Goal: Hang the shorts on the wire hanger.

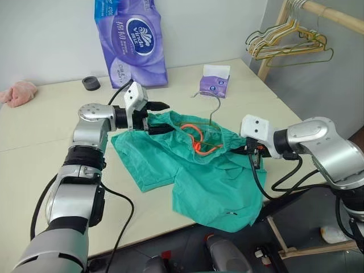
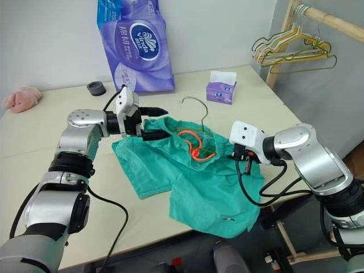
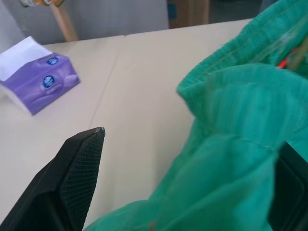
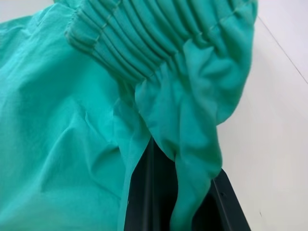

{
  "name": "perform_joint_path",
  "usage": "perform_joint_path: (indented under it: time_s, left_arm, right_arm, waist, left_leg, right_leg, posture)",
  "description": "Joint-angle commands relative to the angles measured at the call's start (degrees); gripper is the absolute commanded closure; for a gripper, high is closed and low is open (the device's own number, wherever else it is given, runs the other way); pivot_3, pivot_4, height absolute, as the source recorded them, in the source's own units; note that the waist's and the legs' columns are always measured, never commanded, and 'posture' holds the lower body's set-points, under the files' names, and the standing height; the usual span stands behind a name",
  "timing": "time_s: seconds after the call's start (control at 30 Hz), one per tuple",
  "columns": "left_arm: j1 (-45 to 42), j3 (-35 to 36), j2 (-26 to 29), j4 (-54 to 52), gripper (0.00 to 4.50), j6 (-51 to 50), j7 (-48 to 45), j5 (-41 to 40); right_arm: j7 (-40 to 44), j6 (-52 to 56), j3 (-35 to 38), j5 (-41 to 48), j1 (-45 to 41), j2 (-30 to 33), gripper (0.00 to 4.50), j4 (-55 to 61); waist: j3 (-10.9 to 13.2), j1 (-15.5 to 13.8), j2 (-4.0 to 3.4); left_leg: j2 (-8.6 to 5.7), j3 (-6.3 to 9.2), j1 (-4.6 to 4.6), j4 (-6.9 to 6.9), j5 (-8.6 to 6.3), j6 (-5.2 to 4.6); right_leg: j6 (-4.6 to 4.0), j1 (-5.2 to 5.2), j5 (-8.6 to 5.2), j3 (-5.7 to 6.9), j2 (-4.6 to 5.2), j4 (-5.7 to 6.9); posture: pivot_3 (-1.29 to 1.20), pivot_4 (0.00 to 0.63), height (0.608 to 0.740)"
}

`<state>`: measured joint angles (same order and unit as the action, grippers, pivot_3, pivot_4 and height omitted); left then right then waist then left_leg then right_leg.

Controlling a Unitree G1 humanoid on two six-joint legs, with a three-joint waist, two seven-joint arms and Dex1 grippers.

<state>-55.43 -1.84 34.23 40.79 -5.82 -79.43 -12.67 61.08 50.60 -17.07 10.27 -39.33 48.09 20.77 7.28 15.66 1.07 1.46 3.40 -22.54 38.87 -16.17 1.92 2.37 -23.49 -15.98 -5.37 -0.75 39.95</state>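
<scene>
On a pale beige table (image 1: 51, 131) set against a grey wall, we see the teal-green shorts (image 1: 199, 170) spread near the front edge, one leg hanging over it, the gathered waistband raised and the orange drawstring (image 1: 198, 139) looped in its opening. The wire hanger (image 1: 211, 108) rises out of the waistband, its hook curving above the cloth. Our left gripper (image 1: 153, 118) stands at the waistband's left end with its fingers spread wide, cloth draped between them. Our right gripper (image 1: 250, 152) is clenched on the waistband's right end, a fold of fabric pinched between its fingers. Beyond the shorts lie a purple tissue box (image 1: 215, 82), a tall purple tissue pack (image 1: 133, 42), a dark ring (image 1: 91, 83) and a pink cloth (image 1: 20, 92); gold and green hangers (image 1: 287, 42) hang from a wooden rail at right.
</scene>
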Motion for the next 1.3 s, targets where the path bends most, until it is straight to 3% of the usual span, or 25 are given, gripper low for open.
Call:
perform_joint_path:
  time_s: [0.03,0.17,0.4,0.67,1.07,1.3]
  left_arm:
    - [-1.27,0.84,3.04,-2.6,0.02,-0.99,-2.77,-0.68]
    - [-0.35,-1.6,6.39,0.97,0.02,8.05,-3.6,4.46]
    - [-5.06,-0.69,5.22,8.5,0.02,16.13,0.79,7.0]
    - [-8.32,1.91,3.46,12.7,0.02,14.35,2.6,5.26]
    - [-9.51,2.06,2.59,15.78,0.02,15.72,4.09,5.55]
    - [-10.2,2.27,1.63,16.65,0.02,15.75,4.41,5.99]
  right_arm:
    - [-0.76,0.88,2.07,1.6,0.03,-0.43,4.5,-0.16]
    - [-0.47,0.94,3.03,2.74,0.95,0.39,4.5,-0.82]
    - [-0.04,-0.46,3.52,2.96,1.87,2.97,4.5,-0.56]
    - [-2.87,3.39,9.67,6.05,6.66,4.53,4.5,1.57]
    - [-12.27,13.34,24.67,13.23,9.22,1.3,4.5,2.62]
    - [-13.77,13.95,24.71,14.89,11.12,3.14,4.5,4.47]
  waist:
    - [0.0,0.01,0.0]
    - [0.0,-0.02,-0.01]
    - [0.0,-1.09,0.0]
    - [-0.01,-1.12,0.01]
    - [-0.01,-0.8,0.01]
    - [-0.01,-0.44,0.01]
  left_leg:
    - [0.0,0.01,0.02,0.0,0.0,0.0]
    - [0.0,0.05,0.03,0.0,0.0,0.0]
    - [-0.01,0.01,0.0,0.05,0.0,0.01]
    - [-0.05,-0.19,-0.04,0.07,0.0,0.0]
    - [-0.05,-0.19,-0.05,0.06,0.0,0.0]
    - [-0.09,-0.19,-0.06,0.05,0.0,0.0]
  right_leg:
    - [0.0,0.0,0.0,-0.02,0.0,0.01]
    - [0.0,0.0,0.0,-0.02,0.0,0.0]
    - [0.01,0.01,0.0,-0.03,0.09,0.0]
    - [0.03,0.01,-0.02,0.01,0.07,0.01]
    - [0.03,0.01,-0.02,0.0,0.05,0.01]
    - [0.03,0.0,-0.02,0.02,0.04,0.01]
  posture:
    - [-0.23,0.074,0.74]
    - [-0.23,0.073,0.74]
    - [-0.23,0.072,0.74]
    - [-0.25,0.074,0.74]
    - [-0.27,0.068,0.74]
    - [-0.28,0.07,0.74]
